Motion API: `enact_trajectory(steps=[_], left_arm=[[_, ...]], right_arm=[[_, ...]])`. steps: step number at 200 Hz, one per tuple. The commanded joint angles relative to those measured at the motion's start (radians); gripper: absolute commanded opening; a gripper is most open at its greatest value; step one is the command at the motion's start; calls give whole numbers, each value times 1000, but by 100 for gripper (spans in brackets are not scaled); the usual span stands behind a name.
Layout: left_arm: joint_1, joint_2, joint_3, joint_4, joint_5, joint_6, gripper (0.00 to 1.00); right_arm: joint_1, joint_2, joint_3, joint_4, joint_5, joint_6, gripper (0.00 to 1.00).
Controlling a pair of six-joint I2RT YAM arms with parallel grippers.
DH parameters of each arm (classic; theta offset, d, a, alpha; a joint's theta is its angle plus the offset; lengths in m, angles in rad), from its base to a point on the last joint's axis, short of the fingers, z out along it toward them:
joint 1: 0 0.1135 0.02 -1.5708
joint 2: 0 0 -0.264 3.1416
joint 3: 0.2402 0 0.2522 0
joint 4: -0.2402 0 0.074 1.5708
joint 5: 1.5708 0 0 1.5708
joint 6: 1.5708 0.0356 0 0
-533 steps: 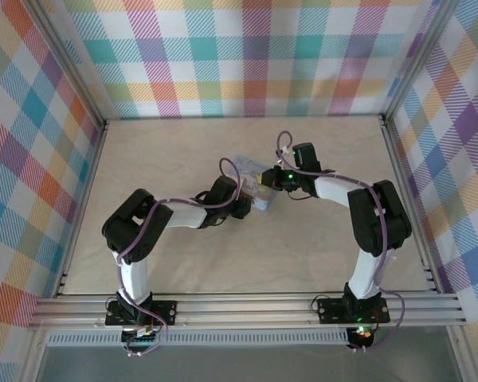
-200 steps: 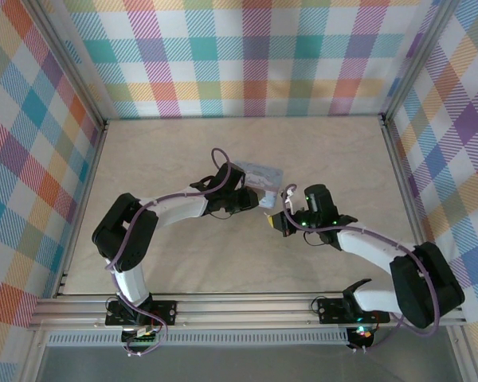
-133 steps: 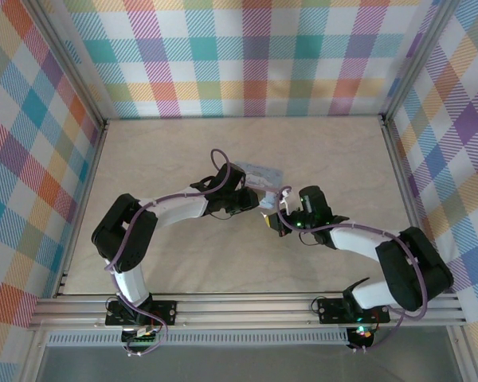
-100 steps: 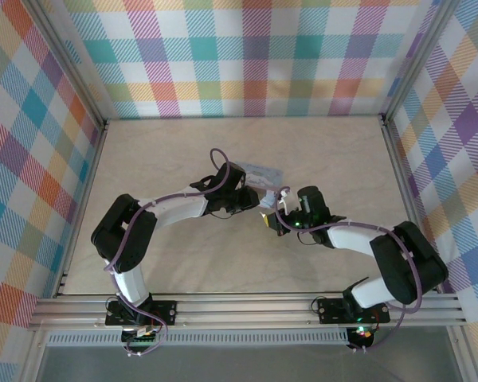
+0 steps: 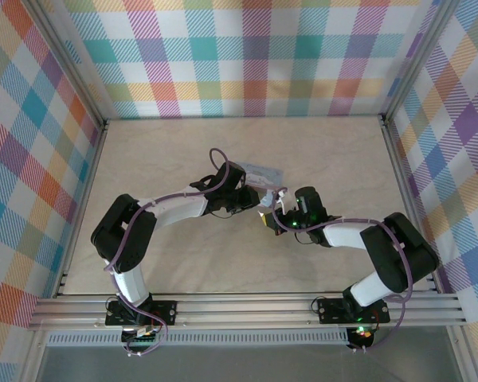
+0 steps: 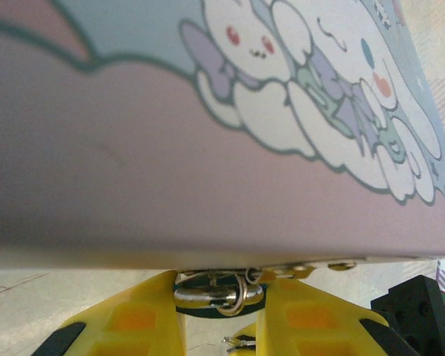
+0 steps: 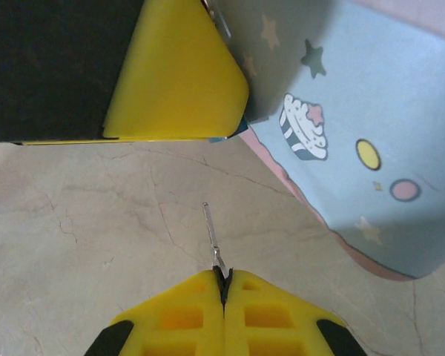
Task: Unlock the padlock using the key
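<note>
The box [image 6: 230, 96] is a light-blue and pink flat box with white cartoon characters; it spans the top of the left wrist view. Under its near edge, my left gripper [image 6: 219, 293] is shut on its small silver ring-and-clasp part. From above, the box [image 5: 264, 173] sits tilted at mid table with my left gripper [image 5: 251, 196] at its near side. My right gripper [image 7: 224, 280] is shut on the key [image 7: 212, 236]; the dark head is pinched between the fingers and the thin silver end points at the box corner [image 7: 356, 126], a short gap away.
In the right wrist view, the left gripper's yellow finger [image 7: 179, 81] and black body lie just ahead of the key tip. The beige marbled table [image 5: 183, 255] lies open to the near left. Aluminium rails and checkered walls surround the workspace.
The right arm swung from behind the box to its near right side, then edged left toward the left gripper. The left gripper lifted the box and has held still since.
</note>
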Motion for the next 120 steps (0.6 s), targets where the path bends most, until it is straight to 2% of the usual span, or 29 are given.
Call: enact_trajectory(steps=[1, 120], left_arm=[[-14, -49, 33, -6, 11, -4, 8], [-15, -49, 28, -1, 18, -9, 8]], right_arm=[[6, 13, 5, 41, 4, -22, 2], [4, 21, 8, 94, 7, -30, 2]])
